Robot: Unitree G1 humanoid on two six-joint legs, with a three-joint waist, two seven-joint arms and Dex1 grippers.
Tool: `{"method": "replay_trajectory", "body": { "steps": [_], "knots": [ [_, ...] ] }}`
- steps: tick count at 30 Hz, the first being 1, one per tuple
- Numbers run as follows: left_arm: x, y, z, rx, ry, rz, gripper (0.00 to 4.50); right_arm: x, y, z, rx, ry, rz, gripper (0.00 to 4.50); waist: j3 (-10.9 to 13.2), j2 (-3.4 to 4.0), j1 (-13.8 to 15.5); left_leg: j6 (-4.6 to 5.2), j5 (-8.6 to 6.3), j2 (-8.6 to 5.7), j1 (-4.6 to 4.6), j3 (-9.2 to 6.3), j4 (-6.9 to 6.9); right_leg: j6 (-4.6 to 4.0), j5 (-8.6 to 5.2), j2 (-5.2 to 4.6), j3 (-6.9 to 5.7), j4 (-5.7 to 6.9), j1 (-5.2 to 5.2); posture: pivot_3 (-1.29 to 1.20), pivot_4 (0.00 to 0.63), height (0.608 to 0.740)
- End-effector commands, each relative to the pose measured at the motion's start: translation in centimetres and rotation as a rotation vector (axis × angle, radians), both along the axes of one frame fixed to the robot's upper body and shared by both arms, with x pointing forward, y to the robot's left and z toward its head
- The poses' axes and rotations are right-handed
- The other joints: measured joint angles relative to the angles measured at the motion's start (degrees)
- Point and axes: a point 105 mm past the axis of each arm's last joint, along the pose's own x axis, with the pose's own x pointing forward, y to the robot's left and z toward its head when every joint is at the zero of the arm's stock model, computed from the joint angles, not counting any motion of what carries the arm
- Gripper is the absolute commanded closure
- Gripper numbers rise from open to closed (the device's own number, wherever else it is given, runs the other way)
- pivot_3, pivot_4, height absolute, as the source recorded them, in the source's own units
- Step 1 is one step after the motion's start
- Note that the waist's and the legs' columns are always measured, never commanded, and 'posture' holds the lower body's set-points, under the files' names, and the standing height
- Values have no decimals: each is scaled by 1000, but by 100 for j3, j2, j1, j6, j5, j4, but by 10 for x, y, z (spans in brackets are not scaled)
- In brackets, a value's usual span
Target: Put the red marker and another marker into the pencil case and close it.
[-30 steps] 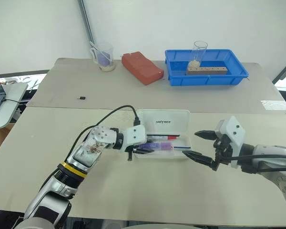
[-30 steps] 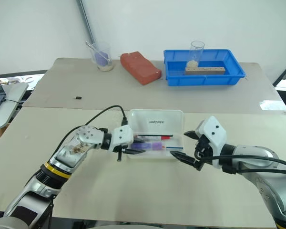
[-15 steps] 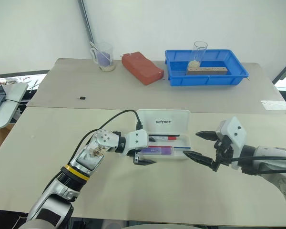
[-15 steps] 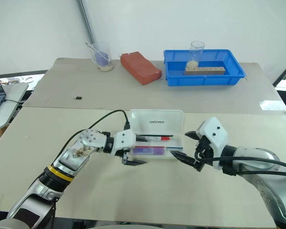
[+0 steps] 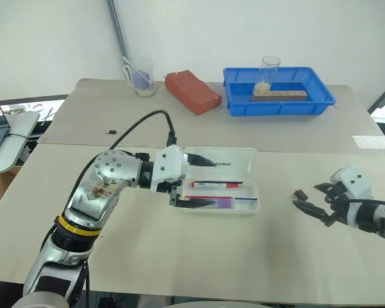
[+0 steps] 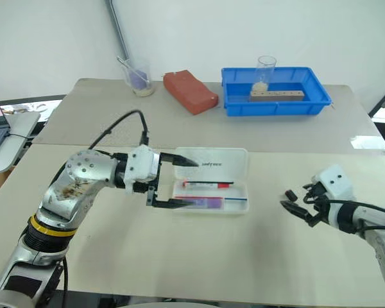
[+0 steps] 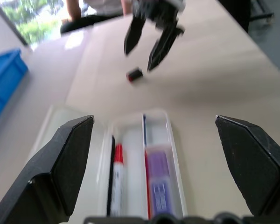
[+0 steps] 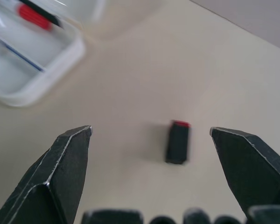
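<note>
blue tray [image 5: 321, 106] back right | red brick [image 5: 191, 91] beside it | beaker [image 5: 139, 77] | black block [image 5: 300, 194]

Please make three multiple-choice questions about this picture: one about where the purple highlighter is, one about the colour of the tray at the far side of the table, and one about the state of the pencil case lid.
1. Where does the purple highlighter lie?
A. inside the pencil case
B. in the tray
C. on the bare table beside the right gripper

2. What colour is the tray at the far side of the table?
A. red
B. blue
C. white

3. What is the state of the pencil case lid?
A. shut flat
C. taken off and set in the tray
B. open, lying back behind the base

Answers: 1 A, the highlighter lies in the case's near compartment, next to the red marker. 2 B, its walls are plainly blue. 3 B, the lid with its black lettering lies back and the inside of the case is exposed.
</note>
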Motion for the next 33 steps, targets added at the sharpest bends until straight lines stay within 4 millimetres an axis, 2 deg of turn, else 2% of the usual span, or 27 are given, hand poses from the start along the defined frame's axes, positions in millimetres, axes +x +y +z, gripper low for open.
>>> {"method": "replay_trajectory", "body": {
  "steps": [1, 8, 12, 18, 20, 21, 25, 28, 30, 33],
  "knots": [
    [-8, -4, 12, -51, -28, -28, 77, 13, -6, -2, -27, -20, -2, 0, 0, 2, -26, 1, -1, 1, 2, -1, 0, 0, 0, 4, 3, 1, 0, 0, 150, 740],
    [-8, -2, 12, -61, -35, 7, 77, 22, -12, -23, -19, 40, -17, 0, 2, 6, 10, 2, -1, 3, 2, -4, 5, 0, 0, 11, 10, 0, 7, 0, 150, 740],
    [-8, -1, 10, -59, -33, 20, 0, 25, -9, -25, -7, 42, -11, 1156, 2, 7, 15, 8, -5, 4, 6, -9, 24, 3, -2, 12, 9, -4, 28, 0, 150, 740],
    [-9, -3, 10, -68, -39, 21, 0, 26, -7, -21, -2, 24, -8, 3311, 2, 8, 15, 15, -11, 3, 16, -13, 36, 6, -4, 12, 7, -14, 52, 0, 150, 740],
    [-9, -3, 10, -68, -39, 18, 0, 26, 0, -14, 31, 8, 25, 3977, 2, 8, 14, 17, -12, 3, 15, -15, 36, 7, -4, 12, 7, -18, 54, 0, 150, 740],
    [-9, -2, 10, -68, -38, 17, 0, 25, 7, -9, 37, -4, 65, 4212, 3, 9, 10, 18, -13, 3, 15, -15, 36, 7, -4, 12, 7, -21, 56, 0, 150, 740],
    [-10, 0, 6, -44, -17, -4, 0, 14, 59, 13, -7, -54, 356, 4219, 7, 30, -5, 22, -15, 3, 15, -18, 36, 7, -4, 14, 6, -24, 57, 0, 150, 740],
    [-14, 3, -1, -1, 10, -35, 0, 7, 98, 28, 16, -83, 509, 4219, 7, 32, -35, 24, -17, 8, 16, -21, 35, 7, -4, 21, 7, -27, 57, 0, 150, 740],
    [-16, 5, -5, 29, 14, -51, 0, 2, 116, 30, 22, -80, 584, 4219, 8, 31, -27, 24, -17, 9, 16, -24, 35, 8, -5, 22, 6, -27, 58, 0, 150, 740],
    [-15, 5, -4, 44, 1, -56, 0, 1, 129, 22, 10, -58, 641, 4219, 8, 31, 23, 23, -18, 8, 13, -27, 36, 7, -5, 21, 3, -39, 63, 0, 150, 740]
  ]
}}
